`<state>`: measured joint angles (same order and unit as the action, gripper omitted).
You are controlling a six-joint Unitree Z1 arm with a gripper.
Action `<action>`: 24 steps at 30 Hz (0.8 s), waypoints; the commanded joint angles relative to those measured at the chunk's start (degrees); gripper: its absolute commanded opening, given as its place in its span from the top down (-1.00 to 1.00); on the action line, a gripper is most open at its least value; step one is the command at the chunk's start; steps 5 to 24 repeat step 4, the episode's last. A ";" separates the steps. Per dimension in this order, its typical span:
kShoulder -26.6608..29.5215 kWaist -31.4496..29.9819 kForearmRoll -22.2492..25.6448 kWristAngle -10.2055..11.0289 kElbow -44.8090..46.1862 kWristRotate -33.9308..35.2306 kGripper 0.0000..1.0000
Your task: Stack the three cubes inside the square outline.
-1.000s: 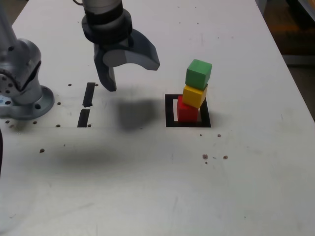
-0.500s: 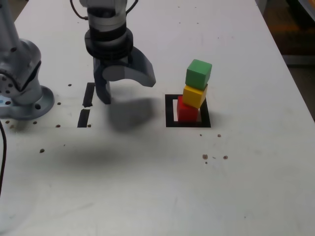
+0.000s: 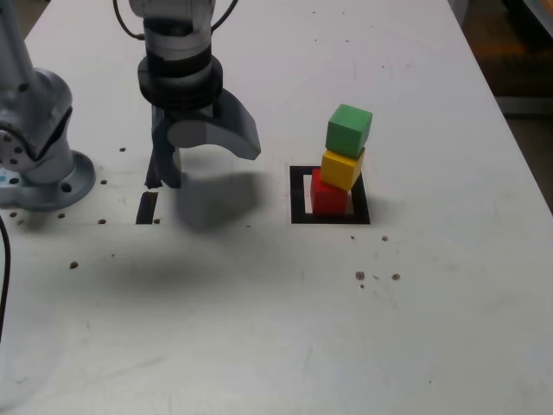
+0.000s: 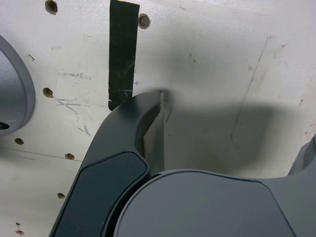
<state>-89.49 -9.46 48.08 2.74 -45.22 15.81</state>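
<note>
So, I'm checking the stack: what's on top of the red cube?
The yellow cube sits on the red cube, with the green cube above. The red top's covered part can't be seen.

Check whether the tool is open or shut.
Open: the tool has its jaws spread wide, with only bare board and shadow between them in the wrist view.

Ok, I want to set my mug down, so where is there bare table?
Toward the exterior view's bottom, the table is bare below the black outline. Another bare patch lies between the outline and the table's right edge. It is crowded at the left, around the open gripper, arm base and tape strips, and at the cube stack.
</note>
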 commanded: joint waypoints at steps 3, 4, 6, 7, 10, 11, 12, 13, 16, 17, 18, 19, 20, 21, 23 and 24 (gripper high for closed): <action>0.49 0.08 -0.01 -0.04 0.21 -0.18 -0.99; 0.50 0.08 -0.01 -0.05 0.24 -0.22 -0.99; 0.50 0.08 -0.01 -0.05 0.24 -0.22 -0.99; 0.50 0.08 -0.01 -0.05 0.24 -0.22 -0.99; 0.50 0.08 -0.01 -0.05 0.24 -0.22 -0.99; 0.50 0.08 -0.01 -0.05 0.24 -0.22 -0.99; 0.50 0.08 -0.01 -0.05 0.24 -0.22 -0.99; 0.50 0.08 -0.01 -0.05 0.24 -0.22 -0.99; 0.50 0.08 -0.01 -0.05 0.24 -0.22 -0.99; 0.50 0.08 -0.01 -0.05 0.24 -0.22 -0.99; 0.50 0.08 -0.01 -0.05 0.24 -0.22 -0.99; 0.50 0.08 -0.01 -0.05 0.24 -0.22 -0.99; 0.50 0.08 -0.01 -0.05 0.24 -0.22 -0.99; 0.50 0.08 -0.01 -0.05 0.24 -0.22 -0.99; 0.50 0.08 -0.01 -0.05 0.24 -0.22 -0.99; 0.50 0.08 -0.01 -0.05 0.24 -0.22 -0.99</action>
